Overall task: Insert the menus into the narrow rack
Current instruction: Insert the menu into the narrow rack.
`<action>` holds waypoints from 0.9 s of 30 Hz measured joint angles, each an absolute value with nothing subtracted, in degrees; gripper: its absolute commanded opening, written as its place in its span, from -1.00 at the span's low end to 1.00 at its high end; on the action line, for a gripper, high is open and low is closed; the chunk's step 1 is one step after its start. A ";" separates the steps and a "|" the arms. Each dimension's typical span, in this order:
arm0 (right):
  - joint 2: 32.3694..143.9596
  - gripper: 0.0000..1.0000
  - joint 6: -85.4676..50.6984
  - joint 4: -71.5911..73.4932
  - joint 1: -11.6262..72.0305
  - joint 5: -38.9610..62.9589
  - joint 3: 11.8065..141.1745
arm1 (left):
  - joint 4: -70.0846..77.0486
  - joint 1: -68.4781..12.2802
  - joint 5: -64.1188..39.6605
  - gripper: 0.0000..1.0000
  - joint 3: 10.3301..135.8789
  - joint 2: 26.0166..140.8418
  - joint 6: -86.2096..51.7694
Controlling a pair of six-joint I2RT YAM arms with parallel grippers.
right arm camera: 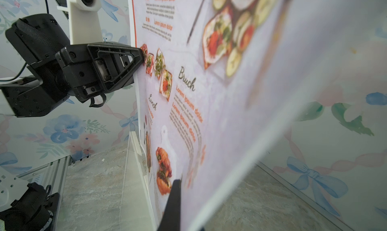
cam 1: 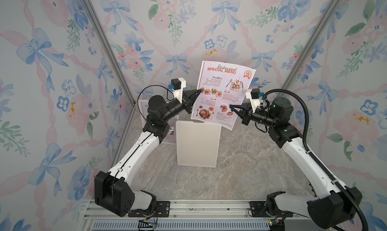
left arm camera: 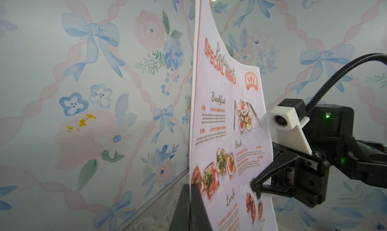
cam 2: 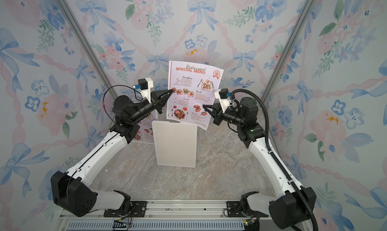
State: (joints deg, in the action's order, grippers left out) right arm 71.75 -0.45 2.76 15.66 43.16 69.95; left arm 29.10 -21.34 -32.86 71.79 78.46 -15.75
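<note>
White-and-black arms (cam 1: 134, 154), ribbed cable (cam 1: 306, 123)

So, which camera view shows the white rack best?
Either top view: in both top views the white rack shows nearly its whole broad face, only its top edge overlapped by the held menu. The right wrist view catches just its thin edge, end-on. The left wrist view does not show it.

Held menu (cam 1: 219, 84) headed "Restaurant SPECIAL MENU" — Breakfast, Bruch, Lunch (prices "$ 99")
</note>
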 measured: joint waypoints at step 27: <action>70.83 -1.00 1.67 -0.84 13.43 45.36 70.37 | 29.15 -21.78 -34.52 -0.92 72.23 80.23 -17.28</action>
State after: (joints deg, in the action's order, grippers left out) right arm 70.83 1.67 -0.84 13.43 45.36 70.37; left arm 29.15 -21.78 -34.52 72.23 80.23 -17.28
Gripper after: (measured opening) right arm 0.047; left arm 0.049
